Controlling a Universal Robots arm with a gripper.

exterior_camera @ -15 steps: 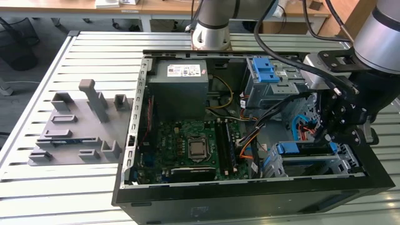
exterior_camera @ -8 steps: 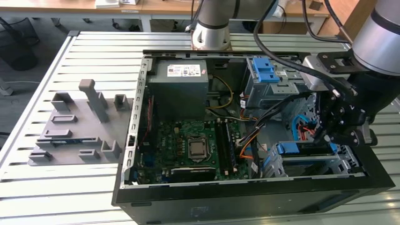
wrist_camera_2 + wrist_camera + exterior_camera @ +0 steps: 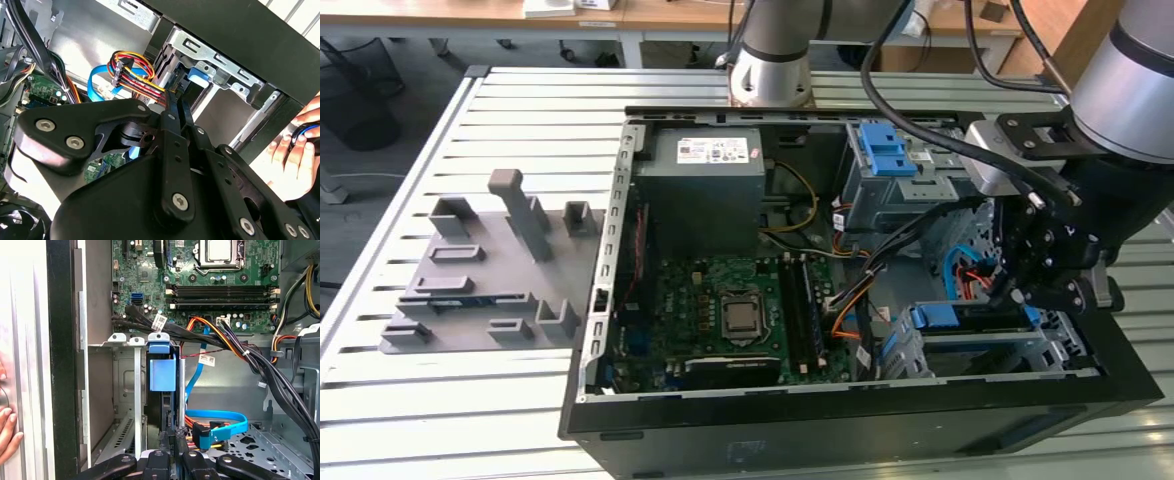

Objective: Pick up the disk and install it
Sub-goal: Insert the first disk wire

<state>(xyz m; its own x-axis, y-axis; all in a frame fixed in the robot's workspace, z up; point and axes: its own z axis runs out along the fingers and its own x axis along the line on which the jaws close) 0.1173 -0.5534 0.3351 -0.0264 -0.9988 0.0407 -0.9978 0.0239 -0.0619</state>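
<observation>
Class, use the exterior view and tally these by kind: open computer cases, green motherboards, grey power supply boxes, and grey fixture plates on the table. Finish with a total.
Open computer case: 1
Green motherboard: 1
Grey power supply box: 1
Grey fixture plate: 1
Total: 4

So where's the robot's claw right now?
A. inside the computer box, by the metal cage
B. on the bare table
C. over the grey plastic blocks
A: in the exterior view the claw sits low inside the open computer case, right beside the metal drive cage.
</observation>
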